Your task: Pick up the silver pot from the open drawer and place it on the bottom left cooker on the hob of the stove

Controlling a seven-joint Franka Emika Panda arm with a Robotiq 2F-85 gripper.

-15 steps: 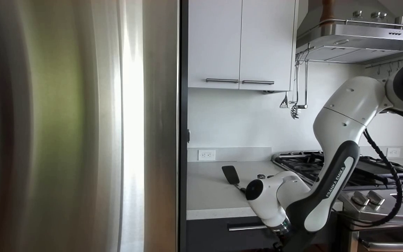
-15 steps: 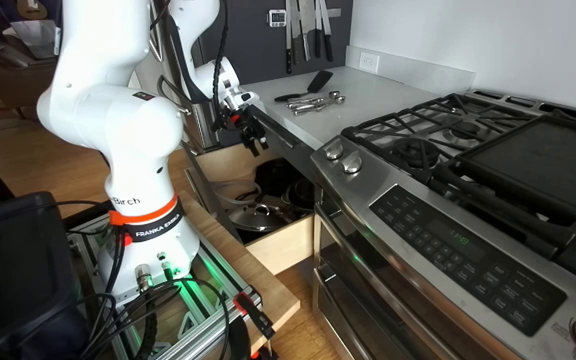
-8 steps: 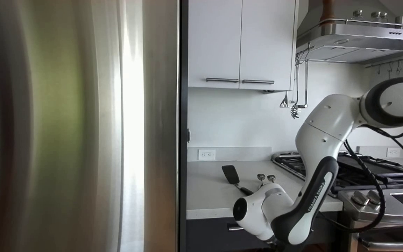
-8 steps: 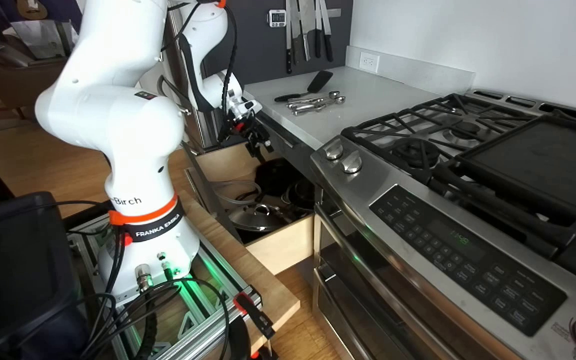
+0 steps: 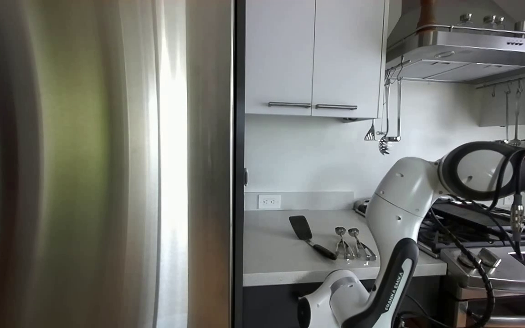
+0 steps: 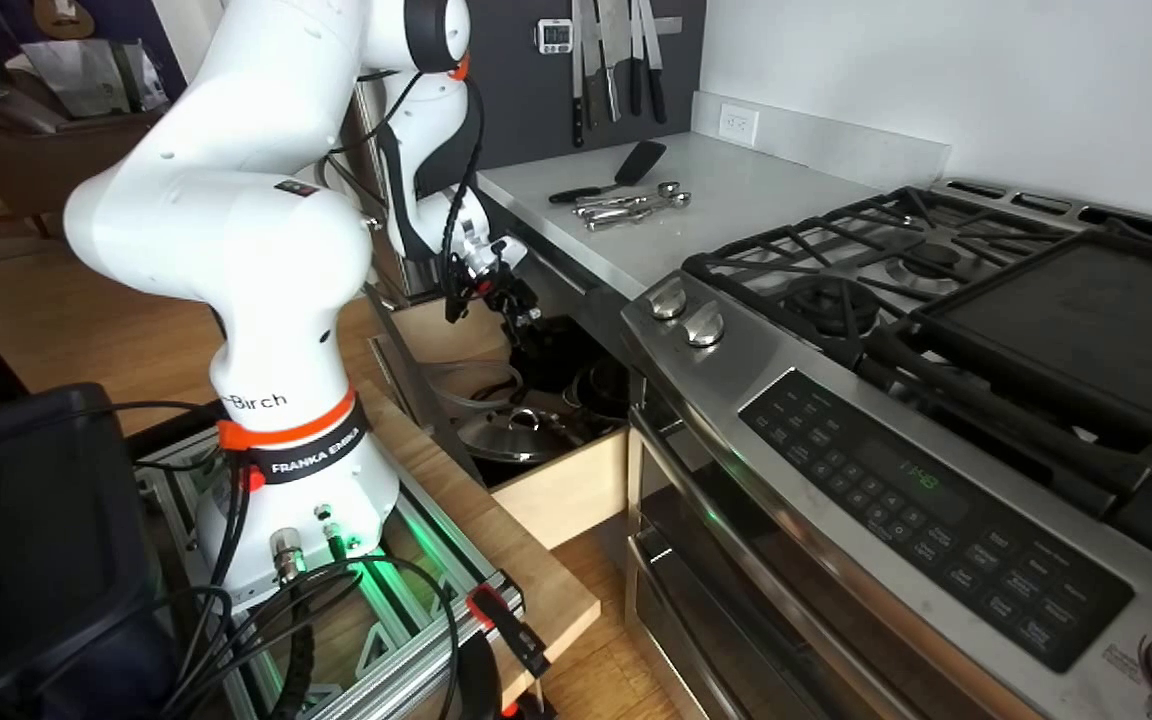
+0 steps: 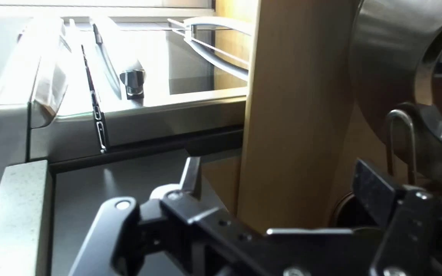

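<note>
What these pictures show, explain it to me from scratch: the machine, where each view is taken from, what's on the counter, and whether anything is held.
The white robot arm is a jointed machine; at its end is a black gripper, which works like a simple hand. Two views come from cameras standing outside the robot. The third comes from a camera on its wrist, so the gripper fills much of the lower part. On the counter lie a black spatula and two metal scoops. Beside it is a gas hob. Under the counter, a drawer stands open, with what looks like a lidded silver pot inside. The gripper is at that drawer, its jaws wide apart, and nothing is held.
</note>
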